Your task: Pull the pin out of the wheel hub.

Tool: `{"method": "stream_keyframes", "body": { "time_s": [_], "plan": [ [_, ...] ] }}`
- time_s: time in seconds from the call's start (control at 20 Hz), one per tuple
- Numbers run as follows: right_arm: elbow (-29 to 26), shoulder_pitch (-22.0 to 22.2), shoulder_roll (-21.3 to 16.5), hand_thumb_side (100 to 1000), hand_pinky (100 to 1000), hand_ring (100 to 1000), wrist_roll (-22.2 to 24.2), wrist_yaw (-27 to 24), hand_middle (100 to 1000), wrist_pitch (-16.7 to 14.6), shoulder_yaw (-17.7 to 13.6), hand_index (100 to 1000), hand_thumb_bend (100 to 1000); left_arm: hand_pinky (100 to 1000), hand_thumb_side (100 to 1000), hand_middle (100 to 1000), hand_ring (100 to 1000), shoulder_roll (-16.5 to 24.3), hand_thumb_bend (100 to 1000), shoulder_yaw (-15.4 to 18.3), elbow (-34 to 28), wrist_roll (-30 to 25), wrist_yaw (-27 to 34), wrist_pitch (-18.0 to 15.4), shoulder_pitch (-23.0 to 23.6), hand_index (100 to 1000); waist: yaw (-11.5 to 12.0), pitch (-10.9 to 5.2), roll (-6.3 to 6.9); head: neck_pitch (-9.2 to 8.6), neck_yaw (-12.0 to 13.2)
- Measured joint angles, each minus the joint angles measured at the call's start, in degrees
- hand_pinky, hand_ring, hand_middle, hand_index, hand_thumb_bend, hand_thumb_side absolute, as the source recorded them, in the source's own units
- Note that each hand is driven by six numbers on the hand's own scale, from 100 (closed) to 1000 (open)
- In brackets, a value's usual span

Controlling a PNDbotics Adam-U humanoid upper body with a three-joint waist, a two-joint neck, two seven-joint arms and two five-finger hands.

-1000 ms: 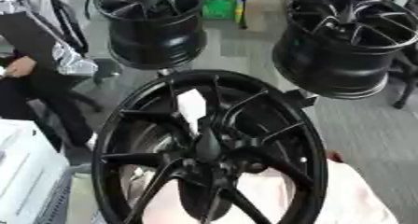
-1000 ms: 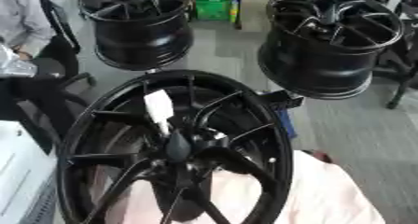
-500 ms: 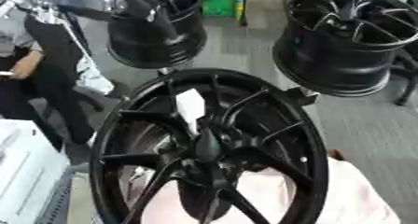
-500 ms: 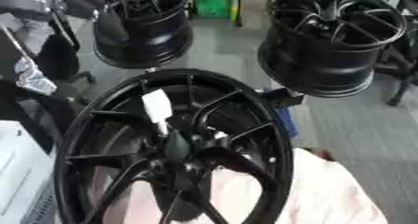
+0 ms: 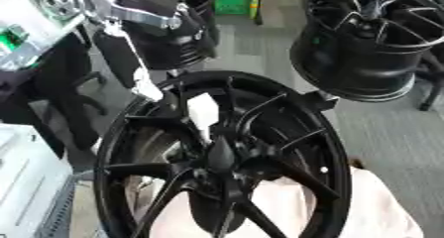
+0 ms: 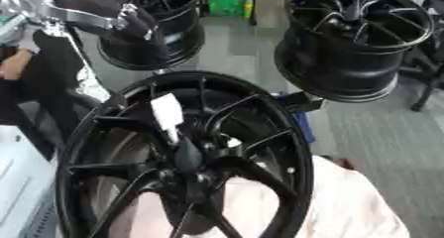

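The left hand (image 6: 137,20) shows at the upper left, at the end of a silver and black arm that comes in from the view's top left corner. It lies against a dark wheel behind it, so I cannot tell whether it is open or closed, and nothing can be seen held in it. It hangs above and to the left of the near wheel's rim, apart from it. The right hand shows in neither view.

The pin (image 5: 204,114) is the white, roughly rectangular piece among the spokes of the near wheel (image 5: 334,148). It sits just above the hub (image 5: 221,155), and its lower end narrows toward the hub's centre. Its long axis runs from the hub up and slightly to the left, roughly along the spoke line.

From the left hand the pin lies down and to the right, inside the rim, well below the hand. The left hand is the only one near it, so the reach looks like its job. It would need to come down past the upper rim to the white end, then draw along the pin's axis, away from the hub.

The wheel is held tilted above a pale pink cloth (image 5: 373,209). Two more black wheels (image 5: 373,48) are held up behind, above the grey floor.
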Motion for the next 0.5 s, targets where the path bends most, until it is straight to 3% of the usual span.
{"method": "stream_keyframes", "body": {
  "time_s": [0.3, 0.5],
  "plan": [
    [0.0, -0.13, 0.06, 743, 770, 670, 0.01, -0.22, 596, -0.02, 0.18, 746, 100, 863, 287, 773, 843, -3.01, 515, -2.44, 5.41, 1.13, -2.49, -1.13, -0.26, 887, -0.45, 0.37, 0.1, -0.16, 0.47],
    [0.0, -0.29, 0.1, 743, 769, 670, -0.04, -0.25, 596, -0.06, 0.17, 746, 100, 864, 252, 771, 845, -3.51, 510, -2.76, 7.72, 2.05, -3.94, -2.05, -0.26, 882, -0.78, 0.46, 0.29, -0.19, 0.66]
  ]
}}
